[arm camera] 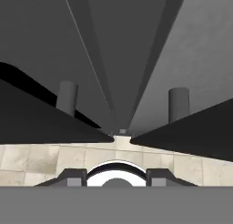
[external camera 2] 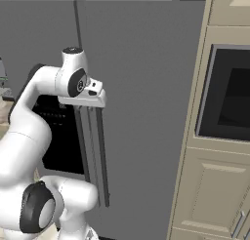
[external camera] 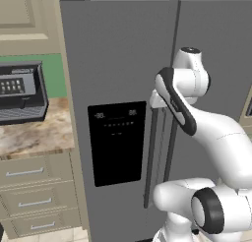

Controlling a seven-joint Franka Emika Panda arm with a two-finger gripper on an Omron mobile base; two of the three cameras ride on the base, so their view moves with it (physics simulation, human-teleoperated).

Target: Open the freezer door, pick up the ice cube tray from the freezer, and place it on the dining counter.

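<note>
Freezer door closed, fills centre of left base view; black dispenser panel mid-frame. Long dark handle right of panel. Gripper at bottom of hand view, looking down along handles; finger spacing: cannot tell.

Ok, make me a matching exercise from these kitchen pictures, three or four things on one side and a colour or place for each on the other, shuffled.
Things:
1. freezer door
2. dispenser panel
3. coffee machine
4. wall oven

Descriptions:
A. set in beige cabinets right of the fridge
B. black rectangle on the narrow door
C. on the marbled counter left of the fridge
D. grey, shut, with a long vertical handle

Pairs: 1-D, 2-B, 3-C, 4-A
</note>
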